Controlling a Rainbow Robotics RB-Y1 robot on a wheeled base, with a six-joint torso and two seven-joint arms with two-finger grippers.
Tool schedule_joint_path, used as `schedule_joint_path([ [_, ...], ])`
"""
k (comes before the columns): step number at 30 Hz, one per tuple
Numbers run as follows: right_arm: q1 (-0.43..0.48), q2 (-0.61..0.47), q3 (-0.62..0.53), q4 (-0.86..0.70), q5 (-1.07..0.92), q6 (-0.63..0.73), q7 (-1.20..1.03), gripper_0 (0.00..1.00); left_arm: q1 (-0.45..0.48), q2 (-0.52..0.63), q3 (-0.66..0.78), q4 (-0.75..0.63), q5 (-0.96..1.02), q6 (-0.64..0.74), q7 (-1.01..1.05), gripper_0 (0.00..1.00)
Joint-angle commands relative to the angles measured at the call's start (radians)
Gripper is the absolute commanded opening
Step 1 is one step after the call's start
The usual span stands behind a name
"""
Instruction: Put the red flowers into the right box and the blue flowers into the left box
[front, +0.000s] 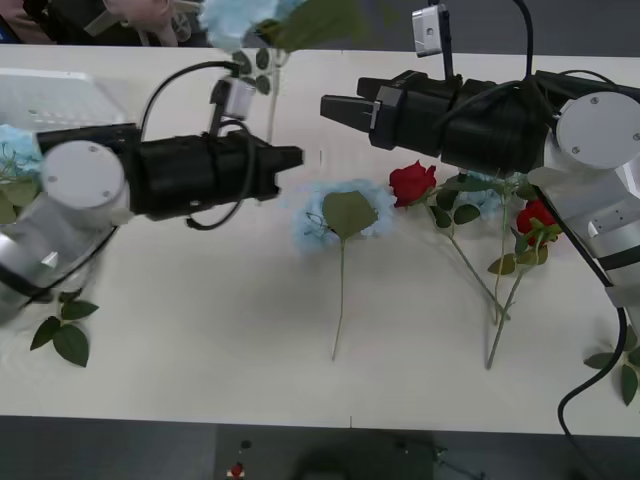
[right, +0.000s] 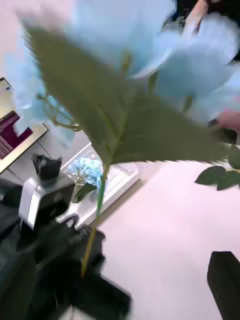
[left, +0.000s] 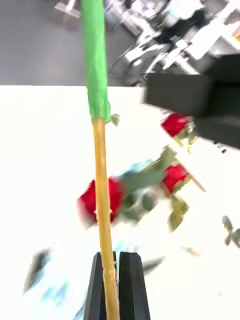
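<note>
Between both arms, left pincer (left: 111, 280) pinching blue flower stem (left: 102, 190), red roses (front: 412, 183) nearby

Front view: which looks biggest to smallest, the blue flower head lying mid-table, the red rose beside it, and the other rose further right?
1. Blue flower head, clearly widest.
2. and 3. The red rose beside it and the other rose look alike; leaves partly cover the second, so no ranking.

You saw a blue flower (right: 150, 45) with its large leaf (right: 120, 120) above the bench (right: 165, 235), its stem (right: 95, 225) descending toward the left claw (right: 75, 280).
</note>
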Motion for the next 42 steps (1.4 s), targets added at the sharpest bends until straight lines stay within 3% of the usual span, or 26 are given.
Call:
schedule_joint_path([
  [1, -0.042, -0.069, -0.006, -0.013, -0.019, 0.036, -0.029, 1.0, -0.027, 0.376, -0.019, -0.037, 0.08, 0.05, -0.002, 0.0],
  [5, -0.04, -0.151, 0.011, -0.013, -0.099, 0.1, -0.149, 1.0, -0.026, 0.618, -0.017, -0.031, 0.081, 0.164, -0.005, 0.0],
  [9, -0.023, -0.25, 0.046, -0.019, -0.126, 0.139, -0.345, 1.0, 0.002, 0.753, -0.019, 0.052, -0.003, 0.207, -0.008, 0.0],
  [15, 0.026, -0.448, 0.127, -0.118, -0.004, 0.125, -0.706, 1.0, 0.039, 0.724, -0.02, 0.208, -0.174, 0.202, 0.007, 0.0],
  [20, 0.079, -0.525, 0.133, -0.202, 0.162, 0.154, -1.009, 1.0, 0.04, 0.664, -0.02, 0.361, -0.258, 0.193, 0.016, 0.0],
  [24, 0.099, -0.548, 0.133, -0.251, 0.375, 0.275, -1.187, 1.0, 0.04, 0.612, -0.02, 0.434, -0.278, 0.161, 0.022, 0.02],
  [25, 0.104, -0.548, 0.133, -0.256, 0.435, 0.312, -1.229, 1.0, 0.04, 0.603, -0.022, 0.452, -0.282, 0.145, 0.022, 0.21],
  [26, 0.105, -0.548, 0.135, -0.256, 0.46, 0.33, -1.252, 1.0, 0.04, 0.6, -0.022, 0.46, -0.286, 0.138, 0.024, 0.31],
  [29, 0.121, -0.529, 0.135, -0.231, 0.578, 0.39, -1.338, 1.0, 0.037, 0.597, -0.02, 0.461, -0.29, 0.127, 0.024, 0.84],
  [30, 0.128, -0.526, 0.133, -0.219, 0.596, 0.389, -1.351, 1.0, 0.036, 0.602, -0.02, 0.444, -0.279, 0.127, 0.022, 0.92],
  [34, 0.155, -0.523, 0.14, -0.167, 0.662, 0.364, -1.393, 1.0, 0.039, 0.631, -0.02, 0.32, -0.198, 0.128, 0.022, 0.96],
  [37, 0.161, -0.523, 0.166, -0.113, 0.731, 0.349, -1.423, 1.0, 0.039, 0.64, -0.005, 0.2, 0.012, 0.141, 0.025, 0.96],
  [39, 0.161, -0.523, 0.204, -0.065, 0.76, 0.307, -1.428, 1.0, 0.039, 0.609, 0.014, 0.165, 0.164, 0.152, 0.028, 0.96],
  [42, 0.155, -0.523, 0.261, 0.002, 0.766, 0.215, -1.43, 1.0, 0.037, 0.537, 0.063, 0.131, 0.175, 0.152, 0.042, 0.96],
])
